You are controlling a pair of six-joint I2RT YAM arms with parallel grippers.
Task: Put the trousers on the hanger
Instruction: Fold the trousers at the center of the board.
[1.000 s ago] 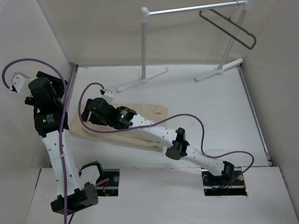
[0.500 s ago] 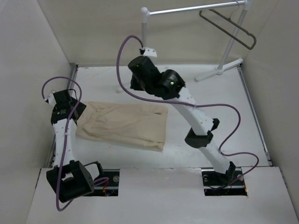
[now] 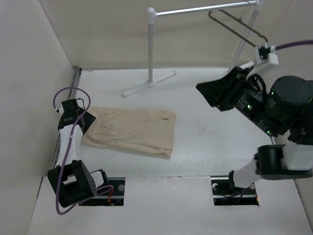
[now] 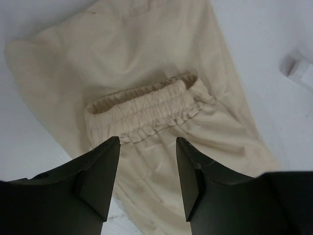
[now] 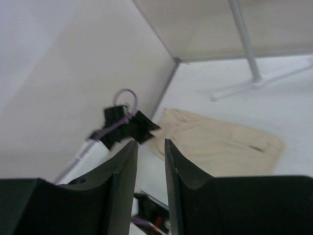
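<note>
The left gripper sits at the near-left end of the table, right above the elastic waistband of the trousers. Its fingers are roughly half open with nothing in them, both over the cloth just beside the gathered band. My guess is it's lined up that way because the waistband is the thickest, easiest bit of cloth to pinch. The trousers themselves are folded flat on the table, left of centre, waistband toward the left arm and the legs running right. Nothing is lifted off the surface yet, so the job is at the very start. The right gripper is up in the air on the right side, well apart from the cloth and aimed back across it. Its fingers have only a narrow gap and hold nothing. It's moving fast, maybe to get out of the way, or maybe it's on its way to the far side, can't say which. At the far right the hanger hangs on the white rack, tilted and empty, so the trousers have the whole table to cross.
</note>
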